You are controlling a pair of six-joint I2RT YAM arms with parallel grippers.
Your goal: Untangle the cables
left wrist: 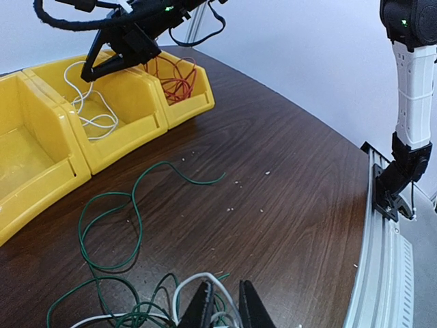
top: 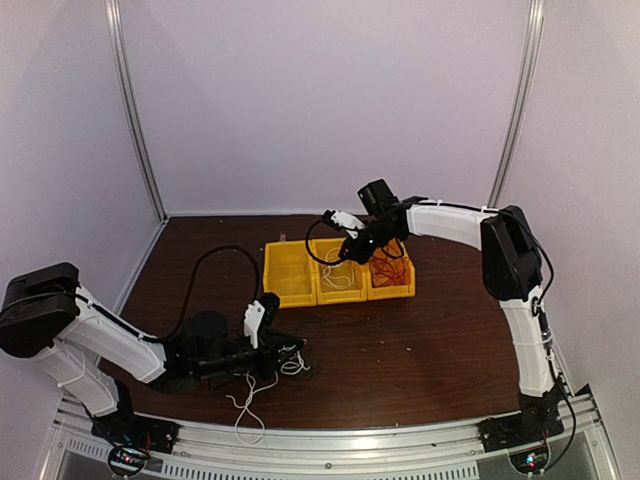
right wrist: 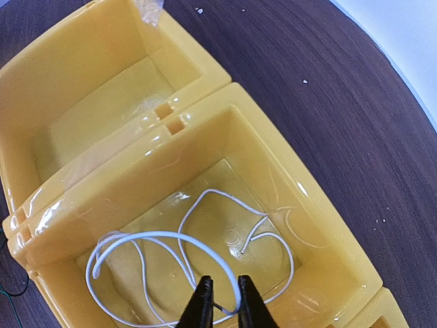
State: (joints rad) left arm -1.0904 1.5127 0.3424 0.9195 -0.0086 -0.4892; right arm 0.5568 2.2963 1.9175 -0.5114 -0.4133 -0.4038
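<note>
Toward the front of the tabletop (top: 430,345), just left of centre, the left gripper (left wrist: 227,309) lies low over a small tangle (top: 290,362) of white and green strands. Its fingers stand almost together, leaving a slim gap. A loose white cable (left wrist: 205,276) arches over one tip and drops into that gap beside a green strand. Whether those strands are pinched I cannot tell.

From the tangle the green cable (left wrist: 133,205) wanders in open loops toward the bins. Its long axis runs from the near edge toward the far edge, and its free end points at the right edge. In the top view a tail of the loose white cable trails the other way, toward the near edge.

Three yellow bins stand touching in a row that runs left to right around the middle of the tabletop. The middle bin (right wrist: 225,140) holds a coiled white cable (right wrist: 157,236), lying in loose loops on its floor with no single heading. The right bin (top: 393,291) holds the red cable (left wrist: 174,75) in a bunch.

The right gripper (right wrist: 225,307) hangs over the middle bin, pointing down into it, its fingers set slightly apart. The coiled white cable's largest loop runs right up to the tips, and I cannot tell whether it is gripped or lying free.
</note>
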